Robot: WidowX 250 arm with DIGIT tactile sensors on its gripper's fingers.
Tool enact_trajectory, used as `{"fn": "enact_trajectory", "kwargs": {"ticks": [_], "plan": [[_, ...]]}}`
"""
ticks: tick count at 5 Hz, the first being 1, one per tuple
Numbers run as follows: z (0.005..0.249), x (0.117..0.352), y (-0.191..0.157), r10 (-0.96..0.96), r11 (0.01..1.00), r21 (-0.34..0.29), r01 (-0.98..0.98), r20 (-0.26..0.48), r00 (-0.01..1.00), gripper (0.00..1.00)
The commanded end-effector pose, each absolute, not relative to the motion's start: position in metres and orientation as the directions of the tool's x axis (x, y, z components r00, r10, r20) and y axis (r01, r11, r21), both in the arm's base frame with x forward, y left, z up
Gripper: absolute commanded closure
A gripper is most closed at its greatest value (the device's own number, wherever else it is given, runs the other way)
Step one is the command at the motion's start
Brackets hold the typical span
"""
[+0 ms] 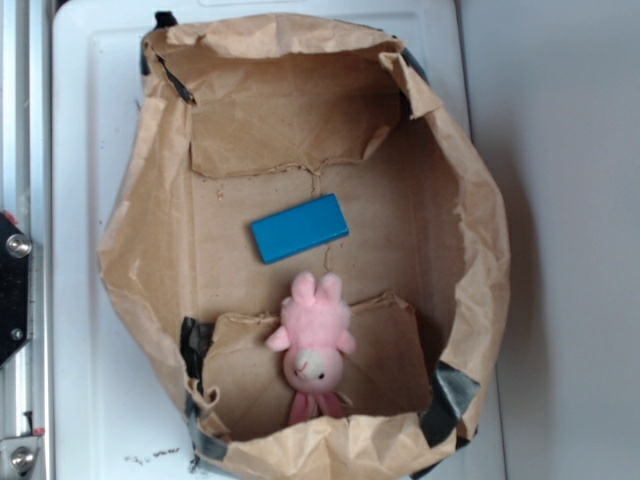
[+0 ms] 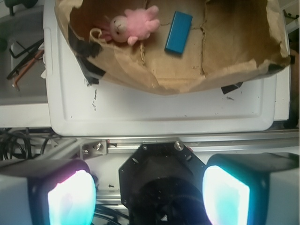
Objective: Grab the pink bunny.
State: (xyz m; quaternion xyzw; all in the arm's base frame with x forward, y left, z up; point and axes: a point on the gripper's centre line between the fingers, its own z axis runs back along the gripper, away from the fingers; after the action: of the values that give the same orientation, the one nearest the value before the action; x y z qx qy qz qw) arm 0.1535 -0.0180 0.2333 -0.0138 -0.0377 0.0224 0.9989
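My gripper [image 2: 150, 194] shows only in the wrist view, along the bottom edge of the frame: two fingers with glowing pads [image 2: 71, 199], one lower left and one lower right, standing wide apart with nothing between them, a dark round mount in the gap. It hangs outside the work area, over an aluminium rail [image 2: 187, 140] that runs across the middle of that frame. Above the rail lies a white tray [image 2: 154, 110], and on it sits an open brown paper bag [image 2: 140, 70] with patches of black tape at its rim. The pink bunny [image 2: 133, 24] lies inside the bag, at the upper left of the wrist frame, well apart from my fingers and above the left one, head toward the left, feet toward the right. Just right of it, not touching, lies a flat blue block [image 2: 178, 32]. In the exterior view my gripper is not seen; the bunny [image 1: 315, 340] sits in the lower middle of the bag [image 1: 470, 230], face toward the bottom edge, feet pointing up toward the blue block [image 1: 299, 228] near the frame's centre. The tray [image 1: 85, 200] shows white along the left side.
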Motion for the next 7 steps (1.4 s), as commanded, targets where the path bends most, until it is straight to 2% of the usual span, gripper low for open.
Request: {"fn": "enact_trajectory", "kwargs": {"ticks": [1,2,3,4,5,6,7], "plan": [[0.235,0.207,0.01,0.134,0.991,-0.001,-0.135,0.114,0.984,0.0],[0.223,0.237,0.034,0.187,0.982,-0.011,-0.187,0.124,0.975,0.0],[0.199,0.264,0.058,0.181,0.983,-0.033,-0.178,0.111,0.977,0.0],[0.168,0.288,0.054,0.012,1.0,-0.014,-0.011,0.081,0.997,0.0],[0.139,0.297,0.036,-0.124,0.992,-0.006,0.124,0.061,0.99,0.0],[0.131,0.301,0.018,-0.3,0.954,-0.005,0.301,0.059,0.952,0.0],[0.13,0.285,-0.016,-0.412,0.91,0.066,0.408,0.056,0.909,0.0]]}}
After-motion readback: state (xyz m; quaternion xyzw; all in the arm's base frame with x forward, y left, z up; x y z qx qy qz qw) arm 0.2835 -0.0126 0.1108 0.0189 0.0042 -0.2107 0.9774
